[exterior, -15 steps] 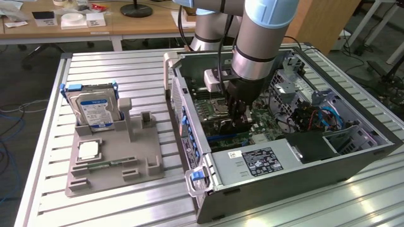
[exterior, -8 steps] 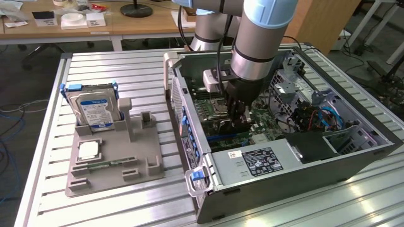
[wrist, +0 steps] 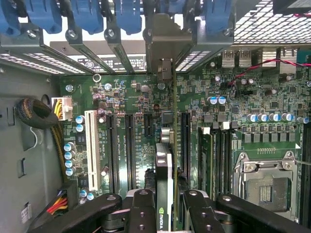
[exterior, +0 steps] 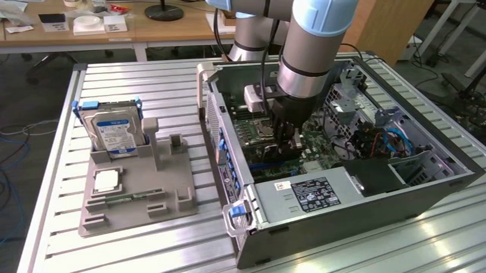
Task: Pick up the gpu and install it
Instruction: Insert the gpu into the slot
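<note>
In the wrist view the gpu [wrist: 164,167] is seen edge-on, a thin card with a black cooler, standing upright over the green motherboard [wrist: 126,97] among the long black expansion slots. Its silver end bracket [wrist: 163,43] reaches the case's rear slot openings. My gripper [wrist: 167,216] is shut on the gpu, one black finger [wrist: 141,213] on each face. Whether the card's edge sits in a slot I cannot tell. In the exterior view my gripper [exterior: 287,145] reaches straight down into the open computer case [exterior: 425,187], just above the motherboard.
A grey parts holder [exterior: 136,193] on the slatted table holds a hard drive [exterior: 114,131] and a memory stick [exterior: 125,197]. Inside the case are the power supply [exterior: 311,193], a CPU socket [wrist: 267,189], a white slot [wrist: 91,145], blue retainer clips [wrist: 87,14] and cable bundles [wrist: 36,114].
</note>
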`<state>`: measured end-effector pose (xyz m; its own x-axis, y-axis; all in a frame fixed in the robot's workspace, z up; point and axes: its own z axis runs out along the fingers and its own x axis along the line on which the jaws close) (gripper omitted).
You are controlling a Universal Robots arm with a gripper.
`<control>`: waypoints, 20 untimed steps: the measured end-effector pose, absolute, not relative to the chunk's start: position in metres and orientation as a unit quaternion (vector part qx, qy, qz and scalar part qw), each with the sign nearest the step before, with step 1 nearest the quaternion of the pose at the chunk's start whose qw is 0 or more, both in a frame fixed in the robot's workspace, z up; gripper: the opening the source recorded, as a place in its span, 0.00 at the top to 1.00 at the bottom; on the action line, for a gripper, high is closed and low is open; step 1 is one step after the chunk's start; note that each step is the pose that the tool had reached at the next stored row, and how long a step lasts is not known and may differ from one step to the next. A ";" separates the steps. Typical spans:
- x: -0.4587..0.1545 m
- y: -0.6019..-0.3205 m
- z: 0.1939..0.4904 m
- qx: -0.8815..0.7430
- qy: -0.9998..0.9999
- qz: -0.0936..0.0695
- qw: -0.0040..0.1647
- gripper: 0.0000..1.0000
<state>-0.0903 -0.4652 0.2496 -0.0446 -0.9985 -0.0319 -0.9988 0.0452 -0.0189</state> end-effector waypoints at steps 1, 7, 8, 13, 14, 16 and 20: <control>-0.090 -0.465 0.250 -0.691 0.723 0.004 0.018 0.73; -0.090 -0.465 0.249 -0.691 0.723 0.004 0.018 0.73; -0.090 -0.465 0.249 -0.691 0.723 0.004 0.018 0.73; -0.090 -0.465 0.248 -0.691 0.723 0.004 0.018 0.73; -0.090 -0.465 0.248 -0.691 0.723 0.004 0.018 0.73; -0.091 -0.465 0.248 -0.691 0.723 0.004 0.018 0.73; -0.091 -0.465 0.248 -0.691 0.723 0.004 0.018 0.73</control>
<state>-0.0909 -0.4651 0.2479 -0.0446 -0.9985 -0.0321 -0.9988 0.0452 -0.0190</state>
